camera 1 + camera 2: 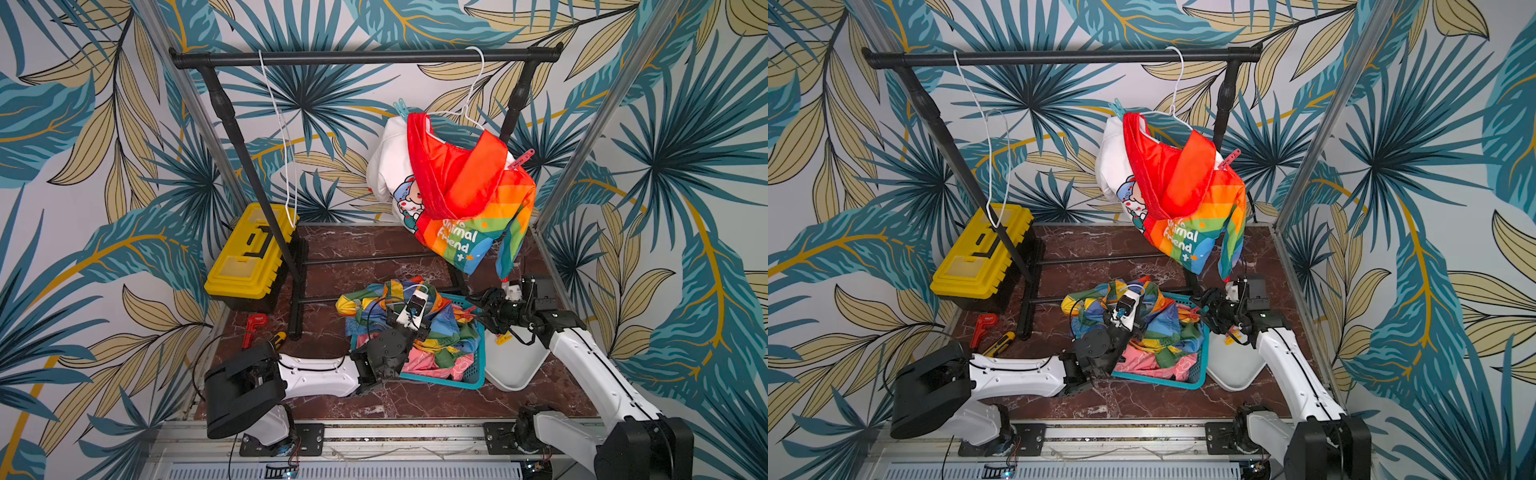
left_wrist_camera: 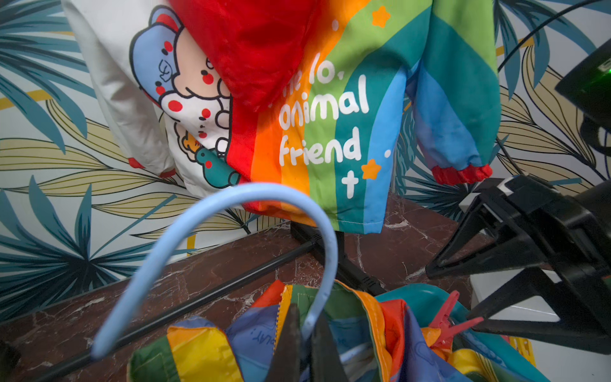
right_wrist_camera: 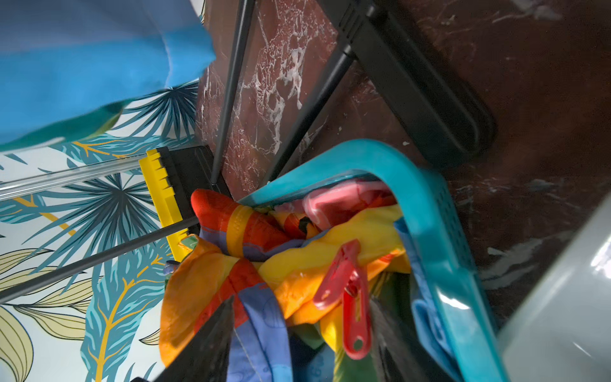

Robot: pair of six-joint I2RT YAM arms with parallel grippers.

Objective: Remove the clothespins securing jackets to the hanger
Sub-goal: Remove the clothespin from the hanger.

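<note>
A rainbow-striped jacket (image 1: 374, 300) lies heaped on a teal basket (image 1: 477, 374). My left gripper (image 2: 307, 317) is shut on the hook of its light blue hanger (image 2: 205, 228). A red clothespin (image 3: 350, 297) is clipped to this jacket, and my right gripper (image 3: 302, 307) stands open with one finger on each side of it, not touching. In both top views a red-hooded jacket, half rainbow-striped (image 1: 469, 199) and half white with a bear print, hangs on a white hanger (image 1: 473, 91), held by a teal clothespin (image 1: 402, 107) and a pink clothespin (image 1: 521, 159).
A black garment rack (image 1: 365, 58) spans the back, with a bare white hanger (image 1: 282, 137) at its left. A white tray (image 1: 515, 370) beside the basket holds a yellow clothespin (image 1: 503, 339). A yellow toolbox (image 1: 245, 253), red wrench (image 1: 253, 328) and utility knife (image 1: 277, 337) lie left.
</note>
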